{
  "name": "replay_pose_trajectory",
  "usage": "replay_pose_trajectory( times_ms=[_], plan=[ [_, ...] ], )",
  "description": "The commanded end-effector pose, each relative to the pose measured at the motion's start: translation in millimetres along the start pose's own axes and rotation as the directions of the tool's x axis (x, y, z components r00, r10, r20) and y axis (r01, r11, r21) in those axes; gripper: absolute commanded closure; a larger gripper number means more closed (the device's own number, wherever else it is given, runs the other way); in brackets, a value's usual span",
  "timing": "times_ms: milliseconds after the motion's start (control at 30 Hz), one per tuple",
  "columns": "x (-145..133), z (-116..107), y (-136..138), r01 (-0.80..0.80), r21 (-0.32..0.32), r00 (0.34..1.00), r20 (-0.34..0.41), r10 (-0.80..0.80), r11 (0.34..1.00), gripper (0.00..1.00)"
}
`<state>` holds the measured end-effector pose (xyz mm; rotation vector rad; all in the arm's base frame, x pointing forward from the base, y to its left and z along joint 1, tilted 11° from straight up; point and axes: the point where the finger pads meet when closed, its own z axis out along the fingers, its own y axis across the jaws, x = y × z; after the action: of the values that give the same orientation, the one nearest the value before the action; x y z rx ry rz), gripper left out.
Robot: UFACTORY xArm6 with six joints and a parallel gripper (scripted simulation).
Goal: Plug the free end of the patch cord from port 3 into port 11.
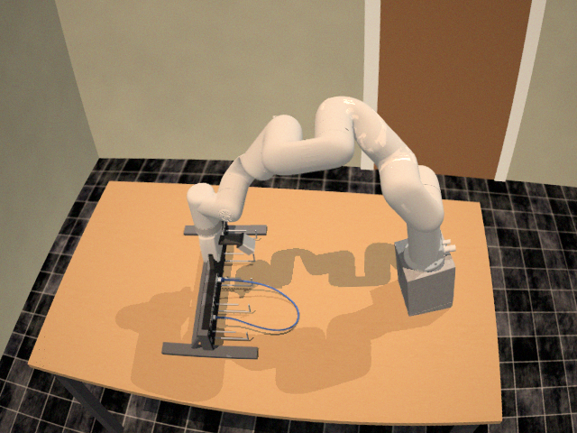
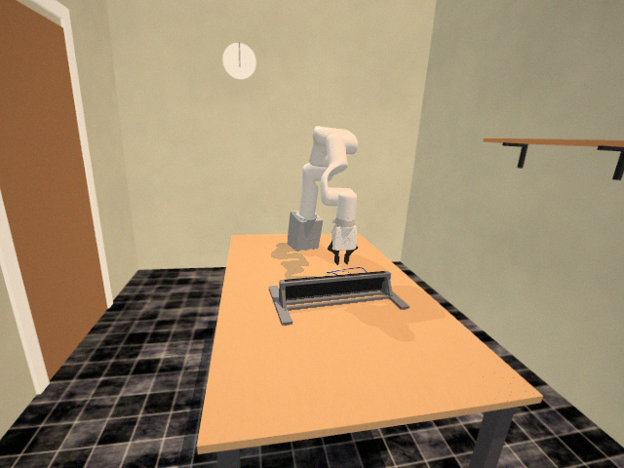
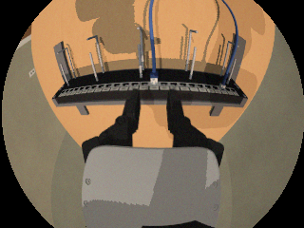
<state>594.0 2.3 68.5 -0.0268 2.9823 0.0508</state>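
Note:
The dark rack (image 1: pixel 203 311) (image 2: pixel 332 277) (image 3: pixel 95 90) stands on the table (image 1: pixel 372 373) on two grey feet. The blue patch cord (image 1: pixel 292 308) (image 2: pixel 347 269) loops from a port near one end of the rack to a port near its middle. In the wrist view the cord's plug (image 3: pixel 154 78) sits in that middle port; the number plates are too small to read. My gripper (image 2: pixel 340 260) (image 3: pixel 153 98) hangs just above the rack, over that plug. Its fingers stand apart with nothing between them.
Several thin metal cable hooks (image 1: pixel 242 305) (image 3: pixel 95 57) stick out of the rack on the cord's side. The arm's grey base block (image 1: pixel 428 289) (image 2: pixel 303 235) stands at the far end of the table. A shelf (image 2: pixel 554 142) hangs on the wall.

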Motion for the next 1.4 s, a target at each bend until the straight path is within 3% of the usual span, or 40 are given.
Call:
replay_pose_trajectory(
  times_ms=[0,400,433,1367],
  plan=[
    [-1.3,-6.8,0.0,0.000,0.000,1.000,0.004,0.000,1.000,0.62],
    [-1.0,-15.2,0.0,0.000,0.000,1.000,0.004,0.000,1.000,0.62],
    [-1.0,-15.2,0.0,0.000,0.000,1.000,0.004,0.000,1.000,1.00],
    [-1.1,-15.2,0.0,0.000,0.000,1.000,0.004,0.000,1.000,1.00]
  ],
)
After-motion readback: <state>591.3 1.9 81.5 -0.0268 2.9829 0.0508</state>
